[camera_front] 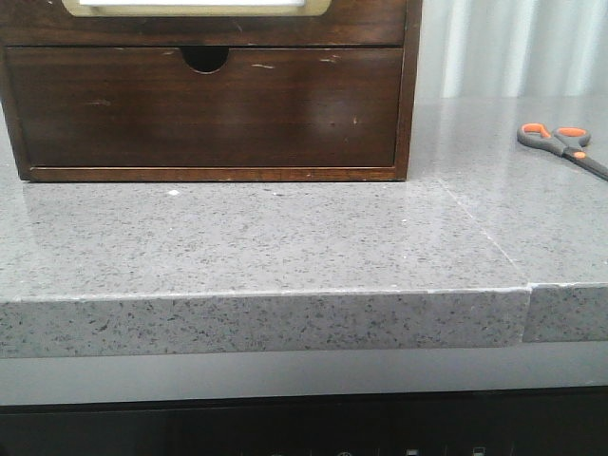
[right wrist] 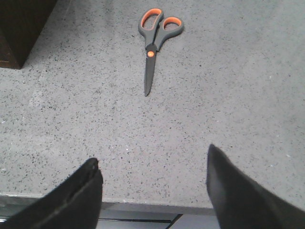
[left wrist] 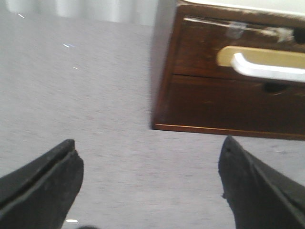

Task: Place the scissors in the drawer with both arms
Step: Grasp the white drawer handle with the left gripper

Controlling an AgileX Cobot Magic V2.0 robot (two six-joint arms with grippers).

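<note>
The scissors lie flat and closed on the grey stone counter at the far right; in the right wrist view the scissors point their blades toward my right gripper, which is open, empty and well short of them, over the counter's front edge. The drawer with the white cream-rimmed panel is shut at the top of the wooden cabinet; only its lower strip shows in the front view. In the left wrist view the drawer is ahead and to one side of my open, empty left gripper. Neither arm shows in the front view.
Below the panelled drawer sits a shut plain drawer with a half-round notch. The cabinet stands at the back left of the counter. The counter's front edge drops off, with a seam near the right.
</note>
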